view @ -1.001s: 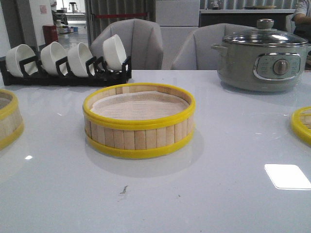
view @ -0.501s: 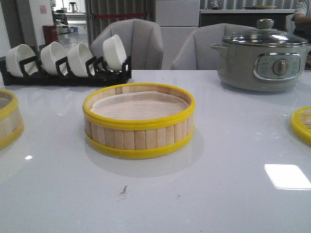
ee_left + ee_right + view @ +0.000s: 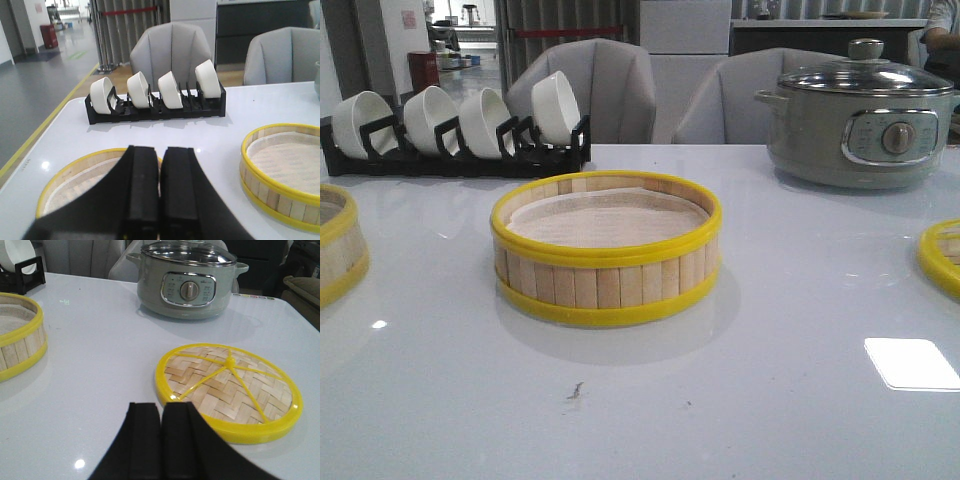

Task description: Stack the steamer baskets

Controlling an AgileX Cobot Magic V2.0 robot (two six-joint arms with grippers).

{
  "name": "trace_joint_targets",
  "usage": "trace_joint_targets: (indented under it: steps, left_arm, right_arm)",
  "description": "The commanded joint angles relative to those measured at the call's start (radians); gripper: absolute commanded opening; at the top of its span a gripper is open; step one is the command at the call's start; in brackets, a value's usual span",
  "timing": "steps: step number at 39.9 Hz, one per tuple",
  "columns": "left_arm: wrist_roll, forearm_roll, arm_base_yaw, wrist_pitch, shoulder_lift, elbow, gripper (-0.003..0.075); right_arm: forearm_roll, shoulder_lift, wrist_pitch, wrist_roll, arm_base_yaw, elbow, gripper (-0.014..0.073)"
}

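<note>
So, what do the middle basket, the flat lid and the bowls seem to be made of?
Basket: pale wood slats standing side by side, matte; its glossy yellow rims look like plastic. Lid: woven strips in a herringbone pattern, probably bamboo, in a shiny yellow plastic-looking frame. Bowls: smooth glossy white, likely ceramic, perhaps melamine.

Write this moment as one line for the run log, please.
left claw shut, over left basket | right claw shut, near lid | middle basket on table, nothing stacked
</note>
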Motion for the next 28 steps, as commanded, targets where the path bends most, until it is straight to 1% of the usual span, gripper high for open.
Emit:
trace_joint_targets:
  steps: [1, 2, 8, 13, 16, 21, 26, 28]
  left_arm:
    - [0.003, 0.02, 0.002, 0.044, 0.175, -0.224, 0.0086]
    - [0.003, 0.031, 0.002, 0.074, 0.228, -0.3, 0.0086]
    - [0.003, 0.038, 0.002, 0.235, 0.481, -0.576, 0.0086]
    - [0.003, 0.029, 0.002, 0.363, 0.626, -0.708, 0.0086]
    - [0.003, 0.018, 0.002, 0.394, 0.688, -0.743, 0.0086]
    - [0.003, 0.013, 0.0, 0.399, 0.722, -0.747, 0.0086]
    - [0.005, 0.013, 0.0, 0.355, 0.734, -0.736, 0.0086]
    - [0.005, 0.007, 0.0, 0.357, 0.736, -0.736, 0.0086]
  right_arm:
    - [-0.015, -0.021, -0.082, -0.004, -0.005, -0.015, 0.0048]
    - [-0.015, -0.021, -0.082, -0.004, -0.005, -0.015, 0.0048]
    - [-0.015, -0.021, -0.082, -0.004, -0.005, -0.015, 0.0048]
    - [-0.015, -0.021, -0.082, -0.004, -0.005, -0.015, 0.0048]
    - [-0.015, -0.021, -0.082, -0.004, -0.005, -0.015, 0.0048]
    - [-0.015, -0.021, -0.082, -0.004, -0.005, -0.015, 0.0048]
    - [-0.015, -0.021, -0.082, -0.004, -0.005, -0.015, 0.0048]
    - [-0.015, -0.021, -0.082, -0.004, -0.005, -0.015, 0.0048]
